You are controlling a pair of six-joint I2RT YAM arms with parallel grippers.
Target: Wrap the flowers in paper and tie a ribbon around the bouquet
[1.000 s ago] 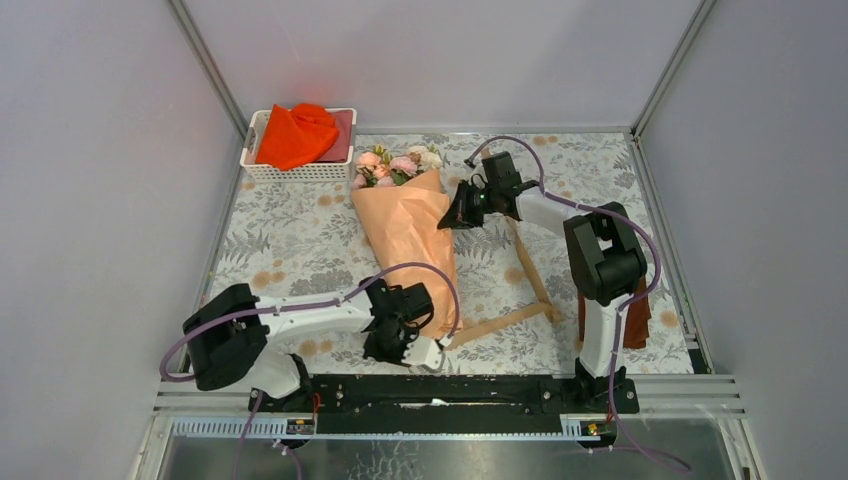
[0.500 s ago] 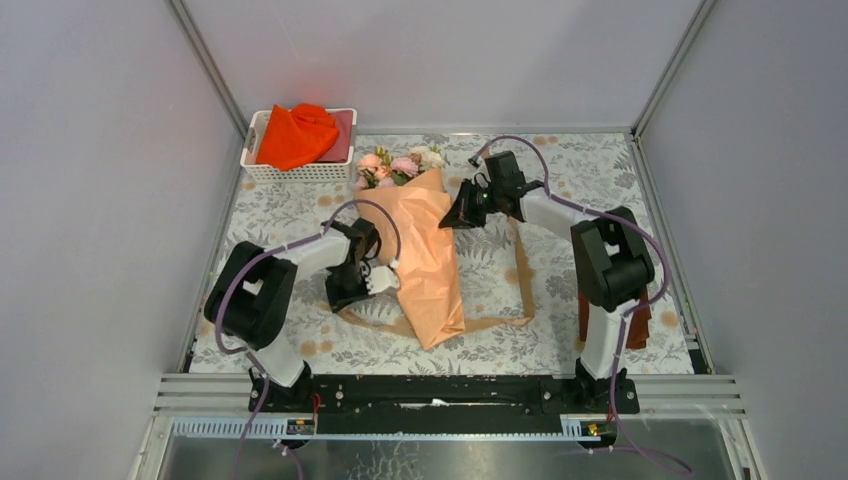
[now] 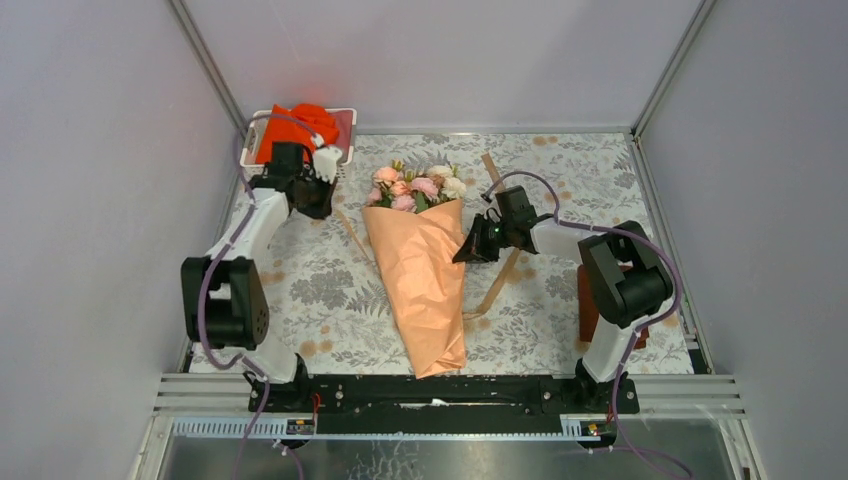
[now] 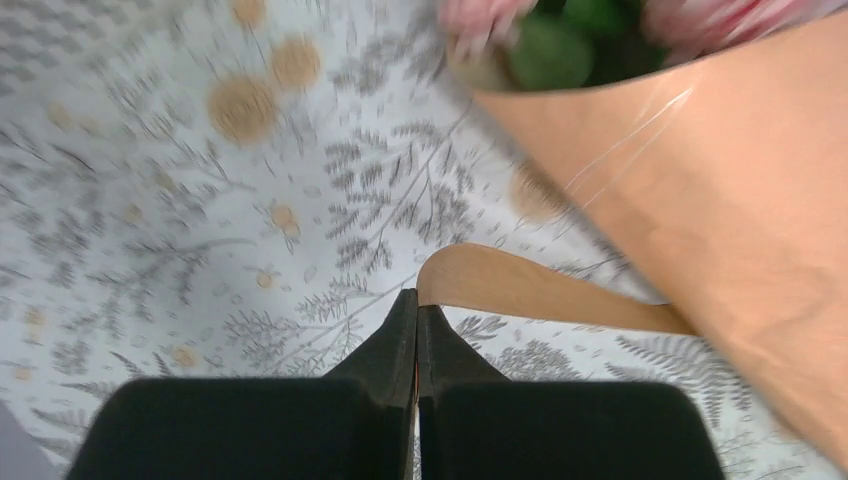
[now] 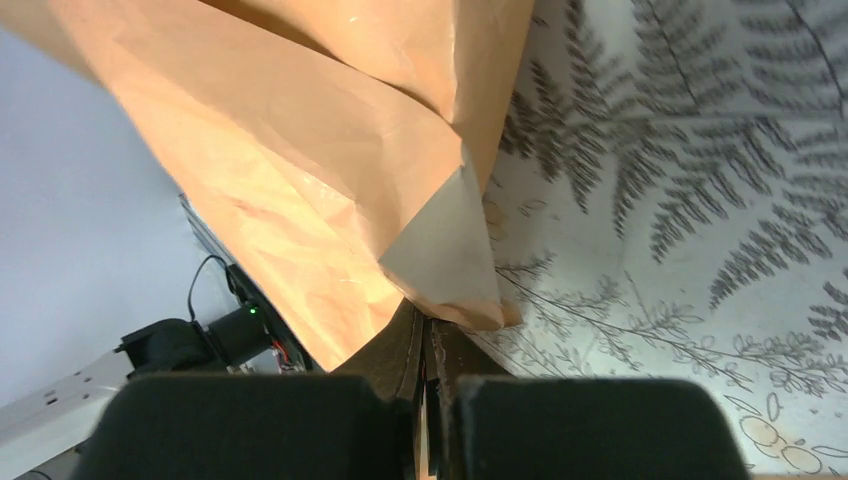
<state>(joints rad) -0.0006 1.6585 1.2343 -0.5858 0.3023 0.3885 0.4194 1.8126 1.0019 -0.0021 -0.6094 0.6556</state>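
Top external view: wrapping looks complete and tying is in hand. Bouquet [image 3: 425,285] lies between the two sets of jaws, blooms at the far end. Ribbon [image 4: 540,295] passes beneath it, with one end apparently clenched in the left gripper [image 4: 417,310]. Right gripper [image 5: 428,325] is clenched, tips at the paper [image 5: 330,190] fold; whether it pinches the paper is unclear. Next move, by judgement: bring both ribbon ends over the cone to cross. Grey walls [image 3: 100,200] enclose a leaf-print mat [image 3: 300,270]. Basket [image 3: 350,130] sits behind the left jaws.

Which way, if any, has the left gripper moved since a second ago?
Yes. The left gripper swung away from the near black rail to the white slatted basket, far left.
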